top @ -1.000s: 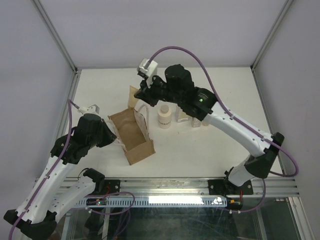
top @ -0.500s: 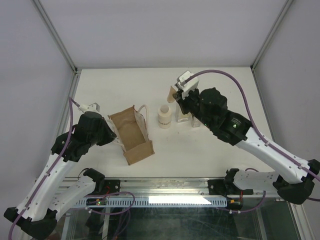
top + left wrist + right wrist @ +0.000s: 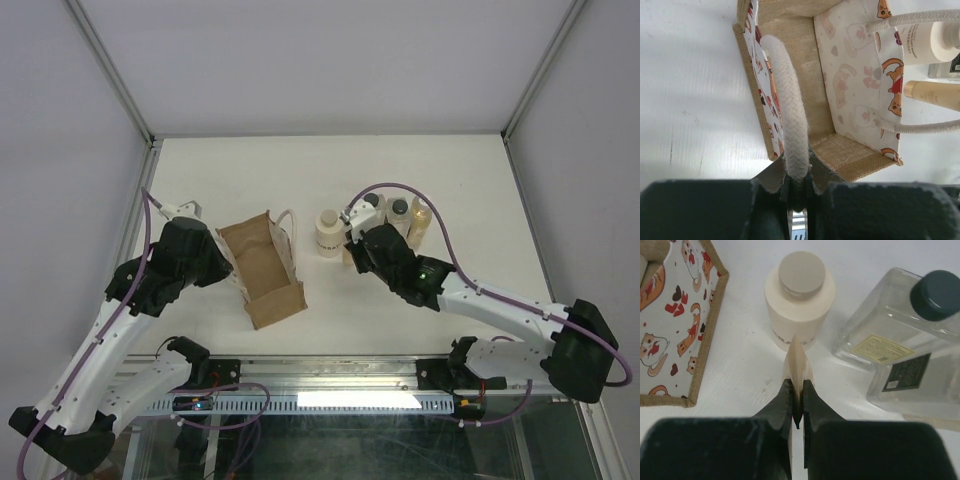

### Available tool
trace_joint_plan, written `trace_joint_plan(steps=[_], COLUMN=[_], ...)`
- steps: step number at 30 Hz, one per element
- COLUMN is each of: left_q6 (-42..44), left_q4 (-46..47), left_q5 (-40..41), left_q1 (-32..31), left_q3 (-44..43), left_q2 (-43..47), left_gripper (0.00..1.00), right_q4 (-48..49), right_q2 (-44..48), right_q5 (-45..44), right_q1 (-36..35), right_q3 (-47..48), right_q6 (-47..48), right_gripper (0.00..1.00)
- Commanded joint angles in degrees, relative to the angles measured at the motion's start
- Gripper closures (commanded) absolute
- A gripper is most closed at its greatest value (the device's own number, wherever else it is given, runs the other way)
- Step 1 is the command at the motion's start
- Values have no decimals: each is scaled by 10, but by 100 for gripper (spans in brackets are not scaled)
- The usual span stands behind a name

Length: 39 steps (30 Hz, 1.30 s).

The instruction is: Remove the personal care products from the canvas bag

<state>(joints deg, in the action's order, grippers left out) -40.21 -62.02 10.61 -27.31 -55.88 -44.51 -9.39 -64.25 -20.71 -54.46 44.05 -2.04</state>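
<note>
The brown canvas bag [image 3: 268, 272] stands open left of centre; its inside [image 3: 795, 65] shows no products. My left gripper [image 3: 797, 177] is shut on its near white loop handle [image 3: 785, 95]. My right gripper [image 3: 797, 390] is shut on the crimped end of the small beige tube [image 3: 797, 360], low over the table just in front of the cream-white round bottle [image 3: 800, 300]. In the top view this gripper [image 3: 352, 250] sits right of that bottle [image 3: 329, 233]. Two clear square bottles [image 3: 372, 212] [image 3: 398, 218] and the slim amber bottle [image 3: 420, 224] stand behind it.
The bag's printed side [image 3: 675, 325] is close on the left of my right gripper. A clear bottle [image 3: 905, 340] is close on its right. The enclosure's frame posts and walls bound the table at the back and sides.
My right arm swung from over the bag to the right and came down beside the cream bottle, carrying the beige tube. My left gripper kept its hold on the handle.
</note>
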Motion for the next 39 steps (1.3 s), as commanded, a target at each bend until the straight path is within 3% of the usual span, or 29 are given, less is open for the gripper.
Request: trace_joint_plan(steps=[1,9,17,25,33,39], left_q6=[16,20,26,50,98,114], left_q4=[16,17,18,11,-1,10], left_q5=[11,20,26,46,69,76], left_q1=[1,1,1,1,1,1], left_q3=[-34,-48,-60,-124,-222,-250], left_q2=[-8,-15,-14,-11,-40,-54], left_gripper=[97,90,55,2,1,1], right_q4=[130,145,135,114,66,-52], right_q2=[-36,-67,-75,-80,-41,6], right_q5=[30,55,52,51,29,-36], right_q1=[1,1,0,0,0,1], right_q3=[13,-6,-22,-22,-3,94], right_q6=[-1,-8,-11,-22,-37,-38], right_gripper=[100,100,95,66,29,5])
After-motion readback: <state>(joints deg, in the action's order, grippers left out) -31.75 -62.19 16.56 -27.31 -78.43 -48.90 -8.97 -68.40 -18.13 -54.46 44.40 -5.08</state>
